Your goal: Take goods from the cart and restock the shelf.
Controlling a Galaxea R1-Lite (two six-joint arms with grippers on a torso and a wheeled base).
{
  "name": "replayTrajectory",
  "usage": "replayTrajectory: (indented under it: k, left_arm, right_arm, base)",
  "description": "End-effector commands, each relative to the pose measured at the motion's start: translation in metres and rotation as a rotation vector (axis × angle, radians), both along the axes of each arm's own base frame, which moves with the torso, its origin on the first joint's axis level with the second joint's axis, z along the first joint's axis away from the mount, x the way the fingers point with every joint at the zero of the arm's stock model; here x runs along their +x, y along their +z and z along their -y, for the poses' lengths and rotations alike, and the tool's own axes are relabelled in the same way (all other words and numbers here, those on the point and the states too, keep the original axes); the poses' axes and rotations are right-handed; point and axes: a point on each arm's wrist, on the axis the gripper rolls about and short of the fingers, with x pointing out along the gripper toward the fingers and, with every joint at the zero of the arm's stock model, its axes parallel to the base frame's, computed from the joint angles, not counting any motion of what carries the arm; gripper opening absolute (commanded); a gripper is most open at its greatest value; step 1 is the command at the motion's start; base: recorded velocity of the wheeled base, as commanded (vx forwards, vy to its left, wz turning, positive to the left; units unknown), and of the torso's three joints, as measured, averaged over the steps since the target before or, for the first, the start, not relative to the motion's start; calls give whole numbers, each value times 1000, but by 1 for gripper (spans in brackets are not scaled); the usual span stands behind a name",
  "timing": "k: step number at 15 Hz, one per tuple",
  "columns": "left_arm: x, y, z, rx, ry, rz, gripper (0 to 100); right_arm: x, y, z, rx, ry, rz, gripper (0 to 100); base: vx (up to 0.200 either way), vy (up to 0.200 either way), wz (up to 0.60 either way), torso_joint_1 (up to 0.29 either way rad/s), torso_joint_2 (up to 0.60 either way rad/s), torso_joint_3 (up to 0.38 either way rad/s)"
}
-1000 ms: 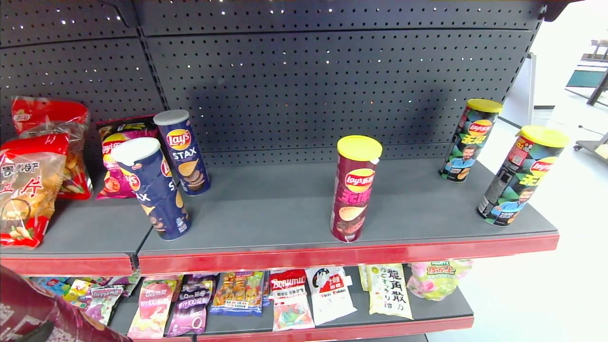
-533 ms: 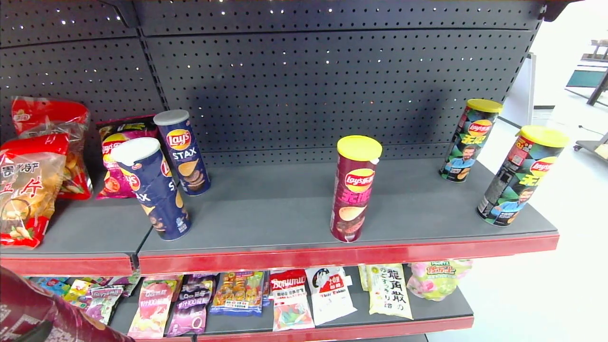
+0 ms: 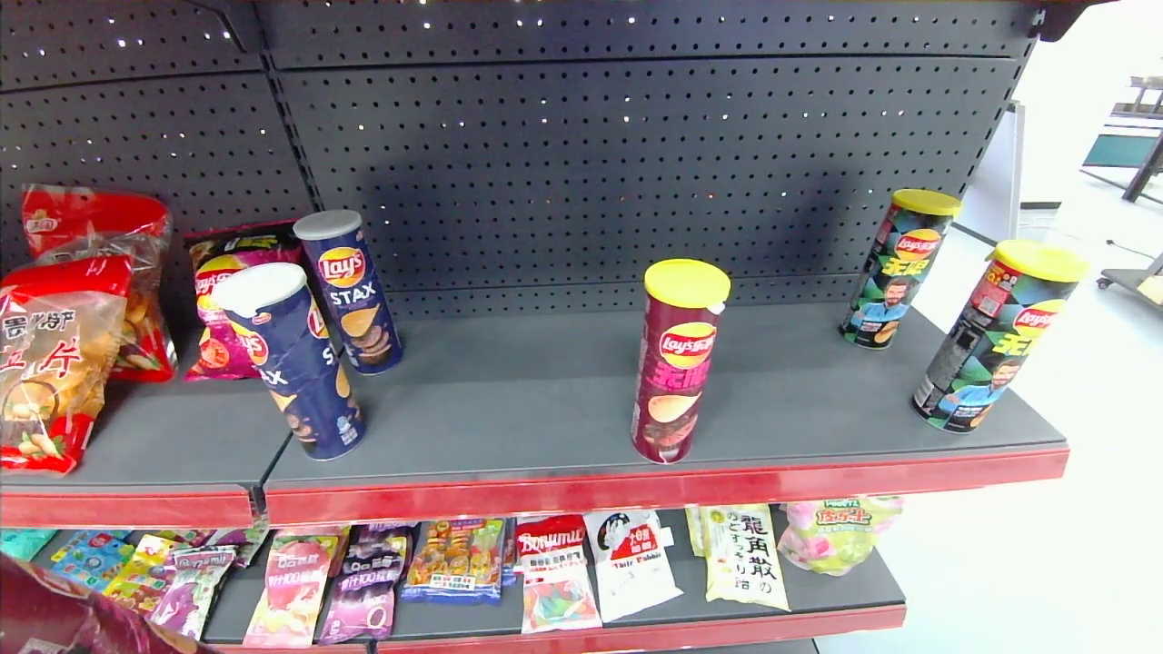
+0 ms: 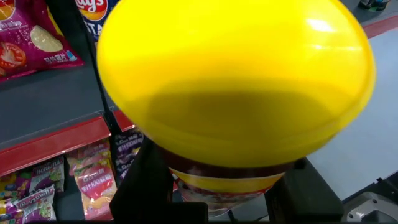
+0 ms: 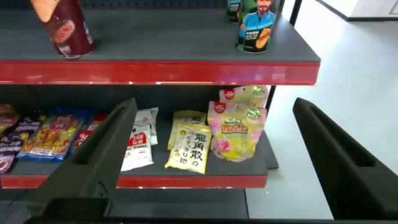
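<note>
My left gripper (image 4: pixel 221 193) is shut on a maroon chip can with a big yellow lid (image 4: pixel 236 74), in front of the shelf's red edge (image 4: pixel 56 146). A sliver of that held can (image 3: pixel 54 618) shows at the head view's lower left corner. On the grey upper shelf (image 3: pixel 545 400) another maroon can (image 3: pixel 677 363) stands upright near the front, mid-right. My right gripper (image 5: pixel 217 168) is open with nothing between its fingers, low before the lower shelf.
Two blue cans (image 3: pixel 295 363) stand at the shelf's left, one tilted, with snack bags (image 3: pixel 54 354) beyond. Two green-black cans (image 3: pixel 995 341) stand at the right end. Bare shelf lies on both sides of the maroon can. Several snack bags (image 3: pixel 554 572) fill the lower shelf.
The held maroon can has sunk lower at the head view's bottom left corner, uncovering more of the lower shelf's bags. The shelf's goods have not moved.
</note>
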Motion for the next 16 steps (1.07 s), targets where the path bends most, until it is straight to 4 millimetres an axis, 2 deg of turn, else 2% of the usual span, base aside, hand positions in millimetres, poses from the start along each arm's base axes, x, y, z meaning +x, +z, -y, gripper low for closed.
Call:
replayTrajectory:
  k: [1, 3, 6, 9, 11, 15, 16]
  left_arm:
    - [-2, 2, 0, -3, 2, 17, 0]
    - [-2, 2, 0, -3, 2, 16, 0]
    - [2, 4, 0, -3, -1, 4, 0]
    - [13, 10, 0, -3, 2, 14, 0]
    - [24, 15, 1, -3, 3, 10, 0]
    - [64, 27, 2, 0, -5, -35, 0]
    - [89, 34, 3, 1, -8, -49, 0]
  right_arm:
    - [1, -2, 0, 5, -6, -7, 100]
    - [0, -2, 0, 7, -6, -5, 100]
    - [0, -2, 0, 8, -7, -5, 100]
    - [0, -2, 0, 8, -7, -5, 100]
    - [0, -2, 0, 8, -7, -5, 100]
    - [0, -2, 0, 8, -7, -5, 100]
    - [0, -2, 0, 8, -6, -5, 100]
  base:
    - [0, 0, 0, 0, 0, 0]
    - [0, 0, 0, 0, 0, 0]
    - [0, 0, -600, 4, -4, -1]
    - [0, 0, -600, 14, 6, 1]
    - [0, 0, 0, 0, 0, 0]
    - [0, 0, 0, 0, 0, 0]
    - [0, 0, 0, 0, 0, 0]
